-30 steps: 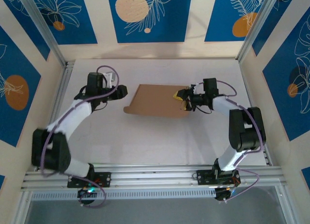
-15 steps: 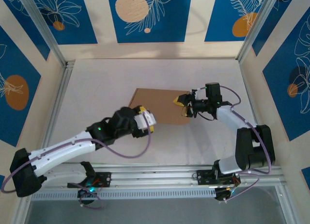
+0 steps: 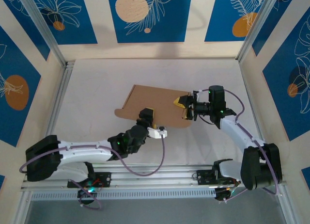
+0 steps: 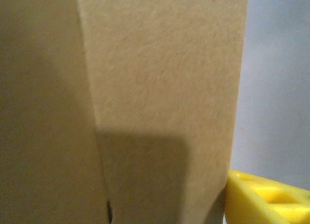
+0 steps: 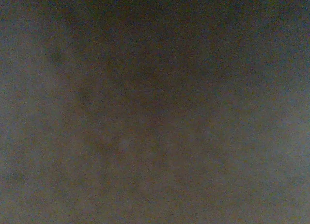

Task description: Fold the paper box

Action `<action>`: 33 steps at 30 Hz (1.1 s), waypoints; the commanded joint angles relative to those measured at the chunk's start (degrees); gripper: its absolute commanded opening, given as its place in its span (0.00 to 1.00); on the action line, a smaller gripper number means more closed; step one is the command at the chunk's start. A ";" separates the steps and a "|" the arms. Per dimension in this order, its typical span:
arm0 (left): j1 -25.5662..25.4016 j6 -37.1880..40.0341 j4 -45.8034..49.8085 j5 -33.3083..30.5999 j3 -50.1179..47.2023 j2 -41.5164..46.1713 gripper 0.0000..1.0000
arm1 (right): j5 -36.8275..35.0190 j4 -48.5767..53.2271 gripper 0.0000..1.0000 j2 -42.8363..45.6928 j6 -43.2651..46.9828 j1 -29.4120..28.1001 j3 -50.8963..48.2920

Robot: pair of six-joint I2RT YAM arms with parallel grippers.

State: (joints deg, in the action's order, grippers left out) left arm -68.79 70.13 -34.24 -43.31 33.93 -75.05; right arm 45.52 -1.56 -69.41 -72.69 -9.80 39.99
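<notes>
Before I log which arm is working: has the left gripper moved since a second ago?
Yes. The left gripper has moved right and nearer the front rail, from beside the paper box's left edge to its near edge.

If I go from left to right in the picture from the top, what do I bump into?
Left arm's black elbow → paper box → right pincer → right arm's black elbow.

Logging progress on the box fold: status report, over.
Left gripper at near edge of plain brown cardboard box, right gripper at its right edge; jaws' grip unclear. Front flap not yet tucked in. No obstruction seen.
</notes>
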 commanded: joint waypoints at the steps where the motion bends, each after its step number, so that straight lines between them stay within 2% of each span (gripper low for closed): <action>1: -1.23 13.97 -22.51 -5.52 -1.57 -3.77 0.59 | 3.26 -1.39 0.34 1.96 -3.70 -0.50 -0.66; 6: -2.35 21.44 -34.89 -6.21 -0.50 -9.01 0.48 | 3.37 -0.64 0.34 2.98 -4.60 -0.41 0.00; 9: -2.64 24.33 -39.17 -6.86 0.57 -10.68 0.45 | 3.18 0.30 0.36 3.59 -4.53 -0.31 0.31; 10: -2.73 24.69 -39.37 -7.03 0.71 -10.82 0.45 | 3.13 0.61 0.39 3.79 -4.57 -0.26 0.28; 13: -3.25 24.79 -39.23 -7.61 0.81 -10.10 0.44 | 2.80 3.17 0.55 4.06 -2.88 0.24 0.75; 15: -3.49 24.54 -37.79 -8.63 1.08 -9.18 0.45 | 1.24 9.56 0.66 4.96 1.75 1.26 3.04; 17: -3.71 23.19 -34.13 -9.94 1.27 -7.72 0.45 | -2.06 18.18 0.73 6.99 7.48 2.73 5.71; 19: -3.84 18.47 -24.71 -11.82 2.58 -5.08 0.47 | -8.13 26.88 0.79 9.71 13.70 4.79 9.06; 21: -3.85 5.51 -1.59 -12.96 6.58 -0.61 0.48 | -16.88 33.03 0.83 12.36 18.69 6.20 11.74; 22: -3.87 -2.63 10.61 -11.74 9.41 1.63 0.49 | -20.60 34.66 0.83 13.10 20.14 6.22 12.72; 24: -3.15 -19.92 36.82 -4.52 17.12 5.43 0.51 | -24.99 36.09 0.84 13.52 22.14 6.48 14.56; 25: -3.01 -24.92 44.41 -1.76 19.83 6.13 0.52 | -26.26 36.84 0.84 13.35 22.93 6.49 15.55; 28: -2.92 -31.90 61.51 4.86 27.26 5.13 0.55 | -28.37 37.42 0.82 12.58 26.52 6.38 18.24; 33: -2.03 -41.30 85.99 15.08 39.44 -2.96 0.56 | -33.87 38.74 0.77 14.29 34.43 5.50 20.78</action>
State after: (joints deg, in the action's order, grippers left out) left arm -71.64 40.91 27.68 -37.28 68.79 -73.91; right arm 17.47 32.93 -56.16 -45.65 -3.77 59.16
